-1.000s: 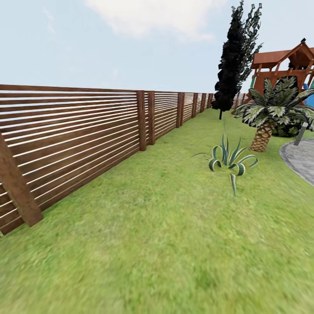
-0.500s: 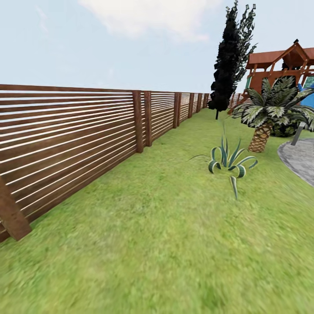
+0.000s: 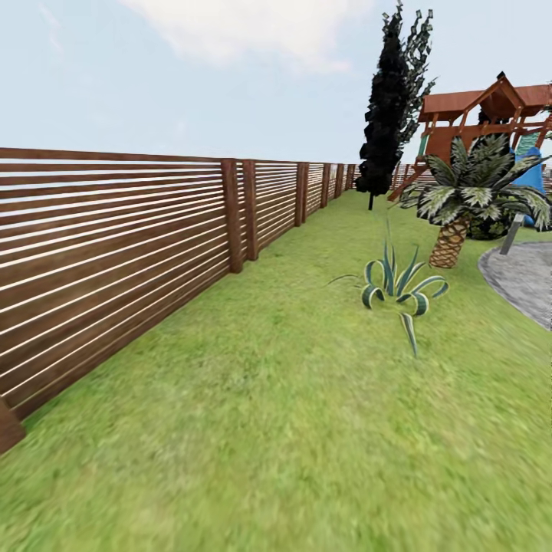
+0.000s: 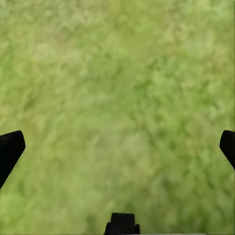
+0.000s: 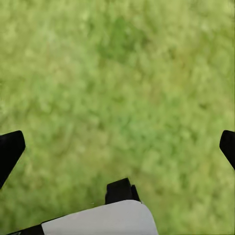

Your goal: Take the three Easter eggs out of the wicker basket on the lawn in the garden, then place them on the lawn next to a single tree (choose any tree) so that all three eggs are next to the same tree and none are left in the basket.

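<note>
On our left a fence (image 3: 115, 253) of thin horizontal brown slats between square posts runs away toward the far end of the garden. Beside it the lawn (image 3: 291, 429), short mottled green grass with a soft blurred texture, spreads across the ground before us. Further right stands a spiky striped agave (image 3: 395, 284), then a tall dark cypress-like tree (image 3: 391, 107), a squat palm (image 3: 460, 207) with a scaly trunk, and a red-brown wooden playhouse (image 3: 491, 115) beside grey curved paving (image 3: 525, 280).

Our left gripper (image 4: 117, 147) hangs over bare grass, black fingertips spread wide and holding nothing. Our right gripper (image 5: 117, 147) does likewise, spread wide above the grass.
</note>
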